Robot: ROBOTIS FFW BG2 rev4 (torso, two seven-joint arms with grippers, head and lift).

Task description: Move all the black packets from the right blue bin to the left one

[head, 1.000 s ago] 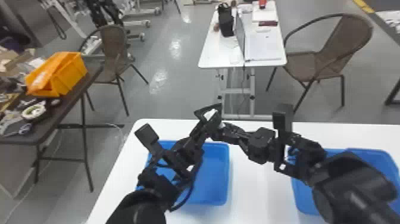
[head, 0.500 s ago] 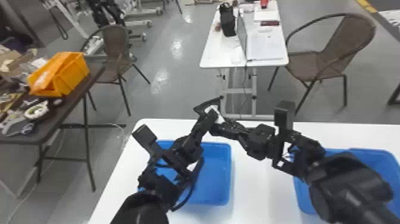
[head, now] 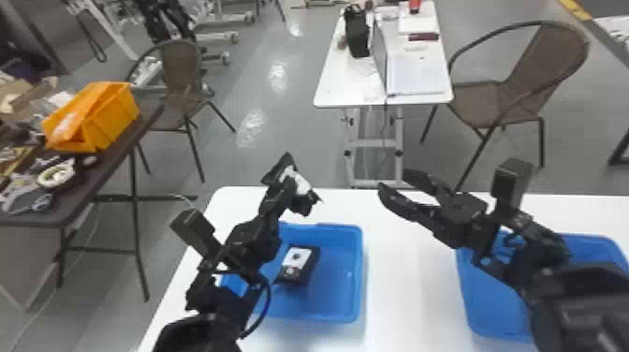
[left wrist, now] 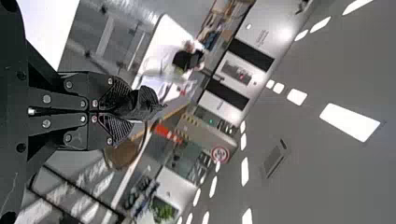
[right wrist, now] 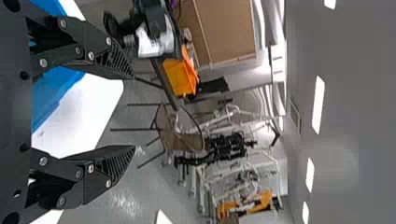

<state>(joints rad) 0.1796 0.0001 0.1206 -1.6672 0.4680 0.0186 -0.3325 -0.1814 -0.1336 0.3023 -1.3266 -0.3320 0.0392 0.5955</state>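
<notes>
Above the back edge of the left blue bin (head: 358,276), my left gripper (head: 286,189) is shut on a black packet (head: 299,181) with a white patch. The left wrist view has my left gripper (left wrist: 127,111) pinching the dark crumpled packet (left wrist: 140,103). A second black packet (head: 297,265) with a white label lies inside the left bin. My right gripper (head: 396,180) is open, apart from the held packet, between the bins and toward the table's back edge. From the right wrist, the spread right gripper (right wrist: 134,111) has nothing between its fingers; the held packet (right wrist: 153,41) shows beyond them.
The right blue bin (head: 486,313) stands on the white table (head: 407,299), partly covered by my right arm. At the far left is a dark table (head: 70,206) with an orange bin (head: 96,117). Behind are a white desk (head: 346,89) and chairs.
Both grippers were together at the packet; now they are apart. The right one has let go and moved right. The left has moved left with the packet, uncovering the one in the bin.
</notes>
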